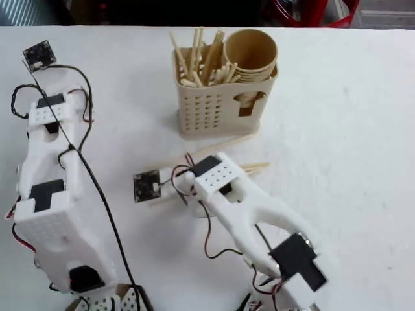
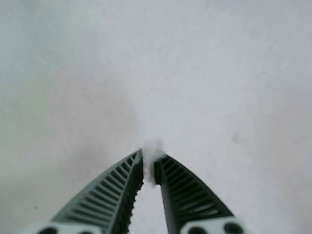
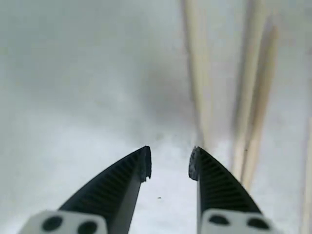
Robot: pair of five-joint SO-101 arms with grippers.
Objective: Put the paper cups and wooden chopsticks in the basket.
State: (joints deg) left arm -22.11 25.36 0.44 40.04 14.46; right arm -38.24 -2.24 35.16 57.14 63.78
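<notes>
R gripper (image 3: 169, 165): jaws narrowly apart, empty, beside loose chopsticks (image 3: 197, 83) near basket (image 1: 217, 110). L gripper (image 2: 148, 163): closed, empty. Cups (image 1: 251, 55) in basket. Risk: chopsticks rolling away if pinch off-centre.

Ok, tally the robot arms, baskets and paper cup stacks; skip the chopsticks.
White robot arms: 2
Beige perforated plastic basket: 1
Stack of tan paper cups: 1
Total: 4
</notes>
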